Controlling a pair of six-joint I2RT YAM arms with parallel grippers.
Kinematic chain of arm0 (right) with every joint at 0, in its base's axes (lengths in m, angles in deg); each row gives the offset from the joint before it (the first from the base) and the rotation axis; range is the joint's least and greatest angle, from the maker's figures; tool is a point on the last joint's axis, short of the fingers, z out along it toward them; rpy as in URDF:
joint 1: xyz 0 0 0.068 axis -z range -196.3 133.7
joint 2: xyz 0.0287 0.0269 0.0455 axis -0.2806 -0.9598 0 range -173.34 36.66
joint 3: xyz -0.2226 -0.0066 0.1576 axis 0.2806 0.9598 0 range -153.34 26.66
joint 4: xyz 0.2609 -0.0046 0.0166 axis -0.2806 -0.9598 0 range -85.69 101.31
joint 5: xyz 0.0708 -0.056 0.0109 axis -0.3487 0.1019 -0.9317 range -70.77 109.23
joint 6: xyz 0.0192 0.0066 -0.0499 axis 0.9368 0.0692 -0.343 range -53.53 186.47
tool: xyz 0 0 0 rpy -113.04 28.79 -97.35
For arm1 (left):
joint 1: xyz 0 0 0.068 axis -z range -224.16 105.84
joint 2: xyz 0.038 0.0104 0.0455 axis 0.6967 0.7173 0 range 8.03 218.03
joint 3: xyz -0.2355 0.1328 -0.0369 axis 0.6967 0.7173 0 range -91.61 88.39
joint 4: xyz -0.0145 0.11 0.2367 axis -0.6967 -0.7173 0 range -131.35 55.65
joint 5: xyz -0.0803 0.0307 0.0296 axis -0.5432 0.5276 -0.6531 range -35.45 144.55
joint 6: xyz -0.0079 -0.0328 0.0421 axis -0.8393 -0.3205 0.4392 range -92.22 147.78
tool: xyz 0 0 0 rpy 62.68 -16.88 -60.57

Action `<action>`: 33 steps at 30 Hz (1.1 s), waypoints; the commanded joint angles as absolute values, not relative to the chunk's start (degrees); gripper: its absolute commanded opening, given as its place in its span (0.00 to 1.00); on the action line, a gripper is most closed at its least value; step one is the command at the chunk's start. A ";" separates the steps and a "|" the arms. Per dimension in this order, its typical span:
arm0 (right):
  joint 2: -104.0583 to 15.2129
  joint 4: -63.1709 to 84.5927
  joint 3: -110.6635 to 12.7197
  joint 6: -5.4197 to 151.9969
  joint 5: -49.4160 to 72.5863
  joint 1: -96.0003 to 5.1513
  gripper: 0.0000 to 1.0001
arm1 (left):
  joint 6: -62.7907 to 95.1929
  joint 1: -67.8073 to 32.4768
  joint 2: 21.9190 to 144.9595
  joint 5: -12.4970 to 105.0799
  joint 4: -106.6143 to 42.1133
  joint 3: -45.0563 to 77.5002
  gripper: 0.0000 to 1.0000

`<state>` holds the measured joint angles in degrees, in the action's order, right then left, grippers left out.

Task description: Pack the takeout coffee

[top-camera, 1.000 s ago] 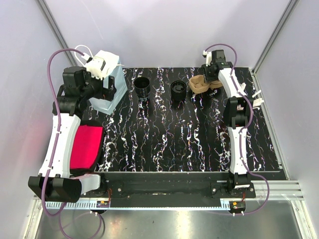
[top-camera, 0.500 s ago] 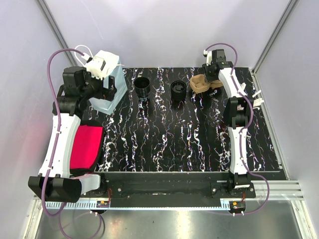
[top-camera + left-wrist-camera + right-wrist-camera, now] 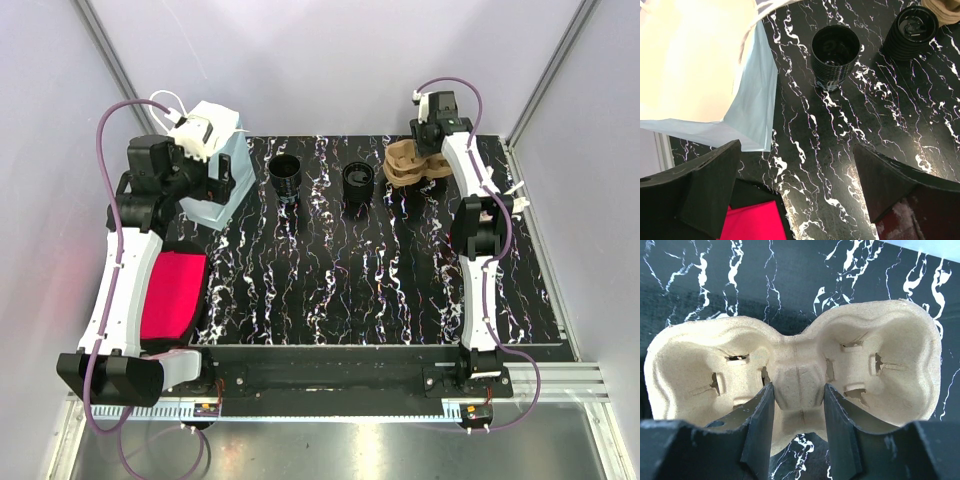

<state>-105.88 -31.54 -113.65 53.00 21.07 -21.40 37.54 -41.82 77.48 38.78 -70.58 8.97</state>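
The right gripper (image 3: 797,392) pinches the middle bump of the brown cup tray (image 3: 880,365), at the upper right of the top view. The left gripper (image 3: 797,150) is wide open and holds nothing, beside the white bag (image 3: 690,60).

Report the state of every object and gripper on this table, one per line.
White and light-blue paper bag: standing upright, top open.
Left ribbed black cup: upright, no lid.
Right ribbed black cup: upright, lid on.
Brown moulded-pulp two-cup carrier: both wells empty, gripped at its centre post.
Right gripper: shut on the carrier's centre post.
Left gripper: open, holding nothing.
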 commanded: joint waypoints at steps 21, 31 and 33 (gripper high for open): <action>-77.89 -31.15 -93.93 50.92 10.79 -26.40 0.43 | 38.68 -41.97 77.72 50.32 -66.26 4.20 0.99; -63.63 -32.72 -87.07 49.86 2.37 -29.83 0.42 | 45.88 -41.97 82.30 51.30 -62.04 4.10 0.98; -61.01 -33.34 -87.16 50.13 0.78 -29.83 0.43 | 46.76 -41.97 83.53 50.69 -61.52 4.45 0.96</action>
